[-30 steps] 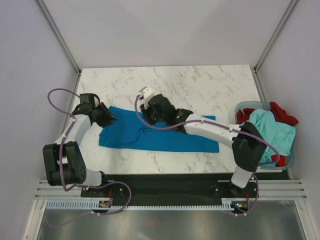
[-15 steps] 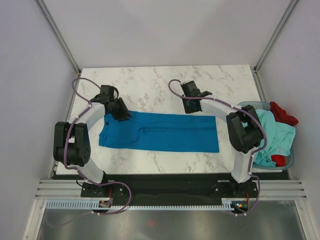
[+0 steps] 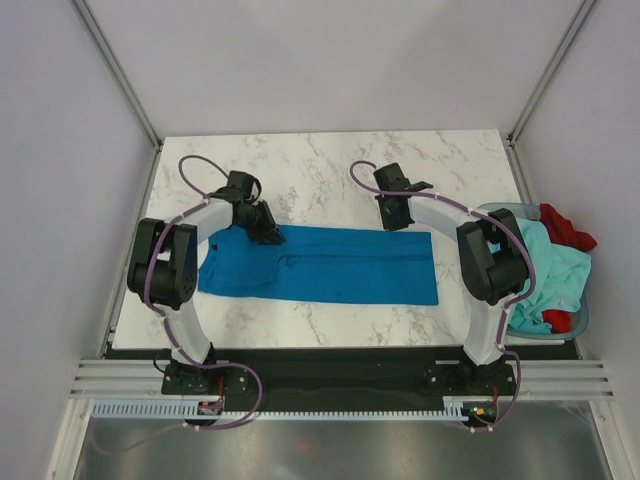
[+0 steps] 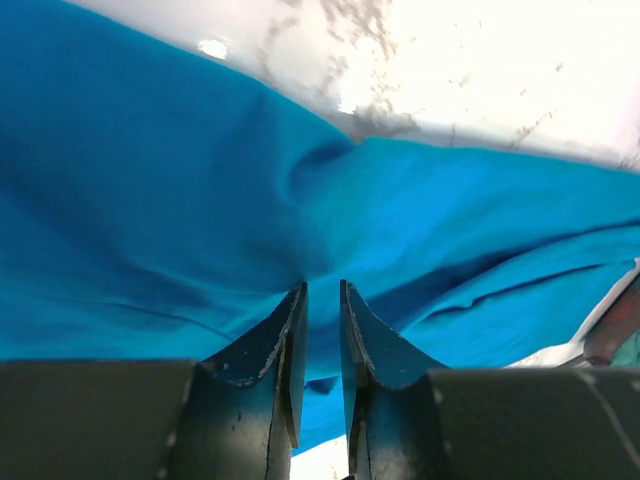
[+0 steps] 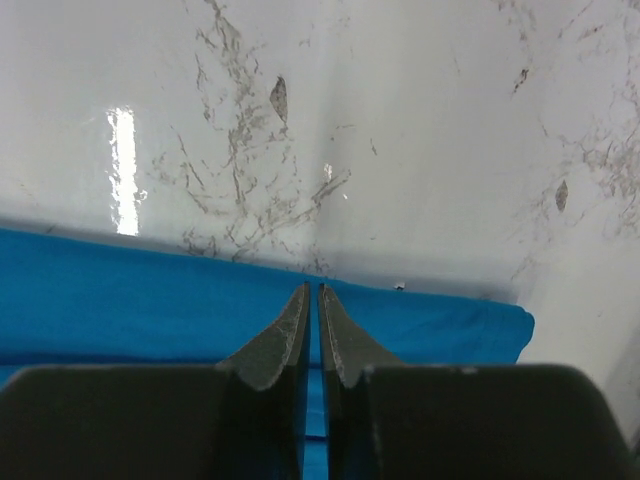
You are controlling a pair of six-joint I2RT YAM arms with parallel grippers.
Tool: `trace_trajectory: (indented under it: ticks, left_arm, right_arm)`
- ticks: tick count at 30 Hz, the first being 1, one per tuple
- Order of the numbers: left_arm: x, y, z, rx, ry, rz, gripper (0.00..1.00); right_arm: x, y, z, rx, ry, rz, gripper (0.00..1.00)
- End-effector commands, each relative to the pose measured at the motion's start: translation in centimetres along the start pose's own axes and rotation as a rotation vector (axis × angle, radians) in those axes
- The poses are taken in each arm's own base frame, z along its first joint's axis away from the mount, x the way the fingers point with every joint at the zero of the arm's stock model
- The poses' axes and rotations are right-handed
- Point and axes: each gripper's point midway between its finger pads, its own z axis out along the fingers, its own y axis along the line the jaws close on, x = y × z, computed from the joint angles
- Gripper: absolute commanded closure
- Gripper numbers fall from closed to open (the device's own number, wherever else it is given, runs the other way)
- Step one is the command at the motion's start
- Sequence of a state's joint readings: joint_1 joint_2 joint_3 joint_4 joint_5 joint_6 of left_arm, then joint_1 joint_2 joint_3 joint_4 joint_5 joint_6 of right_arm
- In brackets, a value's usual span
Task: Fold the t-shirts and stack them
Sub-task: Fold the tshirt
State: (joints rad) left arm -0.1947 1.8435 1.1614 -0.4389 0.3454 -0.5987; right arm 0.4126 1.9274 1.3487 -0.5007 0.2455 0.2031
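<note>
A vivid blue t-shirt (image 3: 340, 265) lies flat as a long folded strip across the marble table. My left gripper (image 3: 268, 232) is at its far edge near the left end. In the left wrist view the jaws (image 4: 322, 285) stand almost together, and the blue fabric (image 4: 150, 200) lies below their tips. My right gripper (image 3: 397, 222) is at the far edge near the right end. Its jaws (image 5: 311, 287) are shut just over the blue hem (image 5: 120, 290). A pale teal t-shirt (image 3: 545, 265) and a red t-shirt (image 3: 565, 225) are heaped in the basket.
The translucent grey-blue basket (image 3: 488, 211) sits at the table's right edge, beside the right arm's elbow. Bare marble (image 3: 330, 165) lies beyond the shirt. Frame posts stand at the back corners, and walls close in on both sides.
The left gripper slid right along the shirt's far edge and the right gripper came down over that edge. Both pairs of jaws narrowed above the fabric.
</note>
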Motion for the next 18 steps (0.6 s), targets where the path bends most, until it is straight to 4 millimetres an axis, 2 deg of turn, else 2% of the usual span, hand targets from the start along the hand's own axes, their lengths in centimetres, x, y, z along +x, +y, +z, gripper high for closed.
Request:
trace_trajectory:
  ticks: [1, 10, 18]
  left_arm:
    - [0.5, -1.8, 0.2, 0.045, 0.014, 0.045, 0.74]
    - [2.0, -3.0, 1.1, 0.069, 0.046, 0.094, 0.76]
    - [2.8, -4.1, 0.2, 0.099, 0.045, 0.126, 0.76]
  right_arm:
    - [1.4, -1.4, 0.3, 0.052, 0.040, 0.021, 0.86]
    - [2.8, -2.5, 0.8, 0.081, 0.077, 0.051, 0.88]
    - [4.1, -3.2, 0.1, 0.100, 0.088, 0.057, 0.89]
